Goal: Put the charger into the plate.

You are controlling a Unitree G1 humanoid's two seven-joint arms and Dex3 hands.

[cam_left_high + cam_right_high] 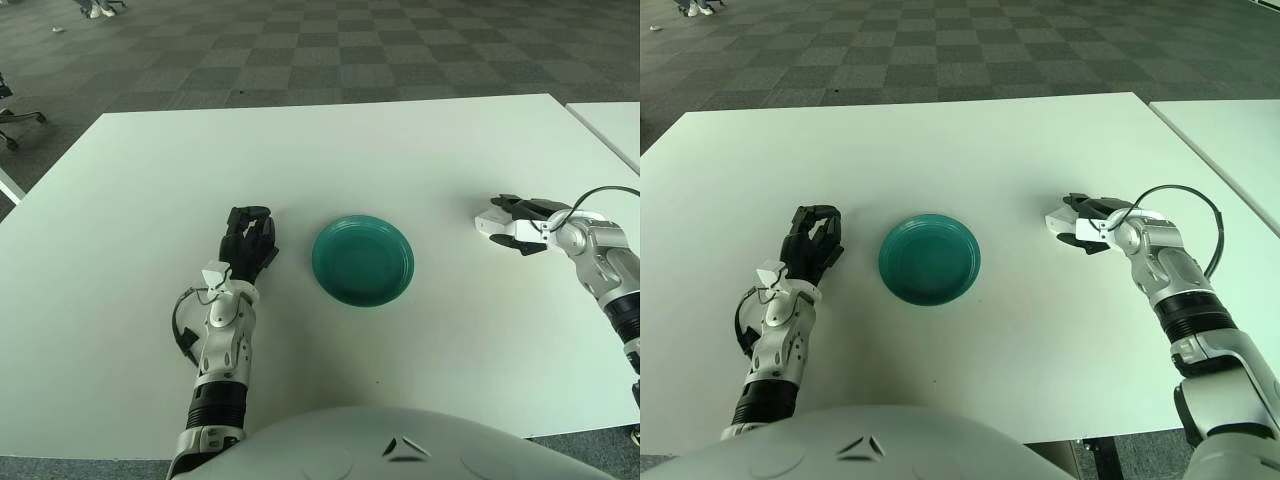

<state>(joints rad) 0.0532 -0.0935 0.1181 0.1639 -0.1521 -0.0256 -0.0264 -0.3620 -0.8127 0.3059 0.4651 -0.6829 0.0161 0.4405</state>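
A teal plate (362, 260) lies at the middle of the white table (330, 150), with nothing in it. The white charger (490, 221) lies on the table to the plate's right, a hand's width away. My right hand (516, 226) reaches it from the right. One of its dark fingers (1081, 203) lies over the charger's far side and another under its near side, curled around its right end. My left hand (248, 240) shows just left of the plate, fingers curled and holding nothing.
A second white table (612, 125) stands off the right edge, across a narrow gap. Grey checkered carpet lies beyond the far edge. A chair base (12, 118) shows at the far left.
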